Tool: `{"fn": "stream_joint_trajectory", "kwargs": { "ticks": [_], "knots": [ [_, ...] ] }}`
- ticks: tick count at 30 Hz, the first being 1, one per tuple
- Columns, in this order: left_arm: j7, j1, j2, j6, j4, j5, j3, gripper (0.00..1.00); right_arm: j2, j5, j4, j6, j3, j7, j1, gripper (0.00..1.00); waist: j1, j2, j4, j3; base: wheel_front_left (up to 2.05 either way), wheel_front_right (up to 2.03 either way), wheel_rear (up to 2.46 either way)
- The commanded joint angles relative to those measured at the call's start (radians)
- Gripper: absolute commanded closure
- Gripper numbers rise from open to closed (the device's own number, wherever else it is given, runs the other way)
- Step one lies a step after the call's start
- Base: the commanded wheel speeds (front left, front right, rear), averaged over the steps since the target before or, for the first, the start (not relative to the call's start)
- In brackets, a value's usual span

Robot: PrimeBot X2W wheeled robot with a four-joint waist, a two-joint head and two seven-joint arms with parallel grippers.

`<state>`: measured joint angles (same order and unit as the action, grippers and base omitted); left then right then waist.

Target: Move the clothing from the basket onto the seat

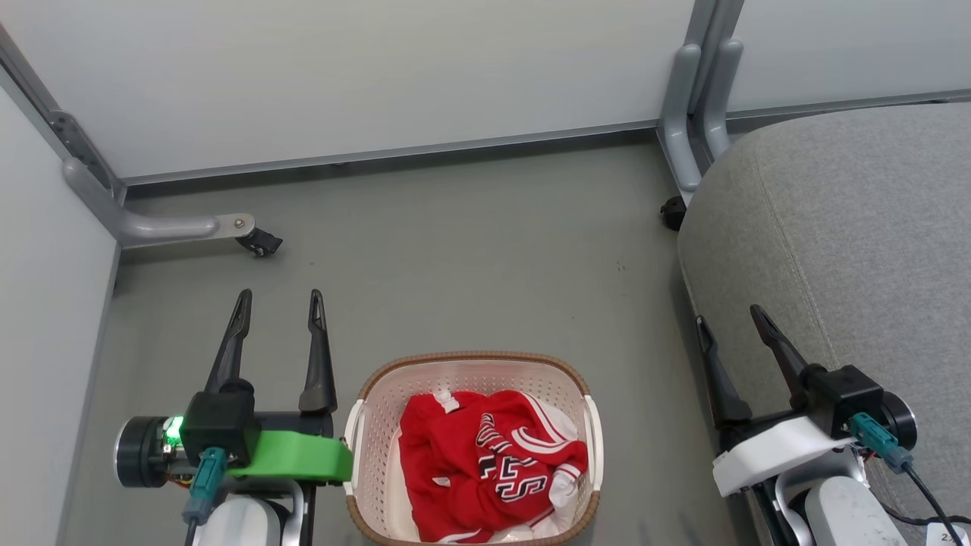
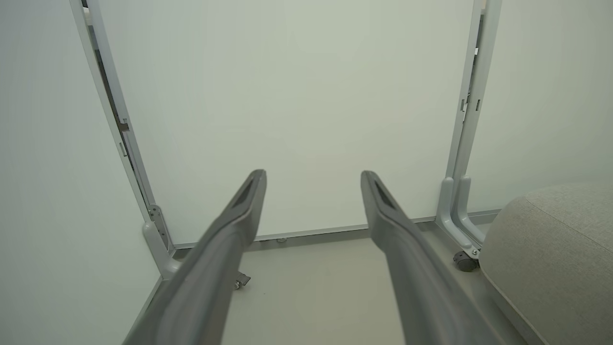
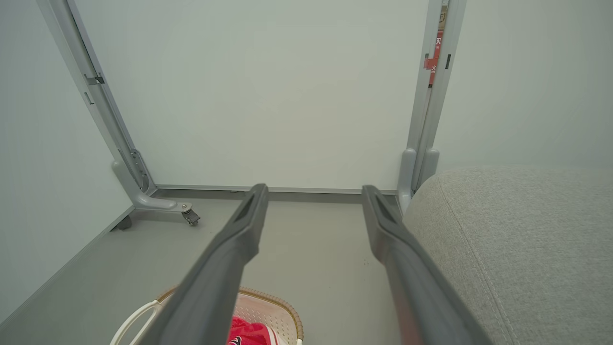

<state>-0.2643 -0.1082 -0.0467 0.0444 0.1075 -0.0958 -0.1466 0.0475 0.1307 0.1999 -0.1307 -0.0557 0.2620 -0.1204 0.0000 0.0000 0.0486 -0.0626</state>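
The red clothing [image 1: 485, 466] with white stripes and block lettering lies bunched inside the cream basket [image 1: 364, 413], which stands on the floor at the bottom centre of the head view. A corner of the basket [image 3: 280, 314] and a bit of the red clothing [image 3: 246, 331] show in the right wrist view. The grey seat [image 1: 842, 227] fills the right side; it also appears as the seat [image 2: 550, 258] and the seat [image 3: 517, 239] in the wrist views. My left gripper [image 1: 279, 303] is open, left of the basket. My right gripper [image 1: 730, 318] is open over the seat's edge. Both are empty.
White partition panels with grey metal legs close in the back and left. A castor foot [image 1: 258, 241] sits on the floor at the left, another castor [image 1: 671, 212] by the seat's far corner. Grey floor [image 1: 470, 258] lies between basket and wall.
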Motion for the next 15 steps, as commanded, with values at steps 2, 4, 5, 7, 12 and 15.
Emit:
{"fn": "stream_joint_trajectory", "kwargs": {
  "ticks": [2, 4, 5, 7, 12, 15],
  "knots": [
    [0.0, -0.016, -0.007, 0.0, -0.002, 0.001, 0.002, 0.0, 0.005, 0.002, 0.003, 0.0, 0.002, 0.005, -0.011, 0.0, 0.0, 0.0, 0.0, 0.0, 0.0, 0.0, 0.0],
    [0.0, -0.015, -0.007, 0.0, -0.003, 0.001, 0.003, 0.0, 0.005, 0.002, 0.005, 0.0, 0.002, 0.005, -0.012, 0.0, 0.0, 0.0, 0.0, 0.0, 0.0, 0.0, 0.0],
    [0.0, -0.015, -0.007, 0.0, -0.003, 0.0, 0.003, 0.0, 0.005, 0.003, 0.005, 0.0, 0.001, 0.005, -0.012, 0.0, 0.0, 0.0, 0.0, 0.0, 0.0, 0.0, 0.0],
    [0.0, -0.015, -0.007, 0.0, -0.004, 0.001, 0.003, 0.0, 0.005, 0.003, 0.004, 0.0, 0.001, 0.005, -0.013, 0.0, 0.0, 0.0, -0.001, -0.001, 0.0, 0.0, 0.0],
    [0.0, -0.029, -0.007, -0.007, -0.002, 0.001, -0.001, 0.0, 0.005, 0.007, -0.003, 0.0, -0.005, 0.005, -0.021, 0.0, 0.0, 0.0, -0.006, -0.017, 0.0, 0.0, 0.0],
    [0.0, -0.047, -0.006, -0.019, 0.0, 0.007, -0.005, 0.0, 0.005, 0.008, -0.009, 0.0, -0.011, 0.005, -0.035, 0.0, 0.0, 0.0, -0.013, -0.039, 0.0, 0.0, 0.0]
  ]
}}
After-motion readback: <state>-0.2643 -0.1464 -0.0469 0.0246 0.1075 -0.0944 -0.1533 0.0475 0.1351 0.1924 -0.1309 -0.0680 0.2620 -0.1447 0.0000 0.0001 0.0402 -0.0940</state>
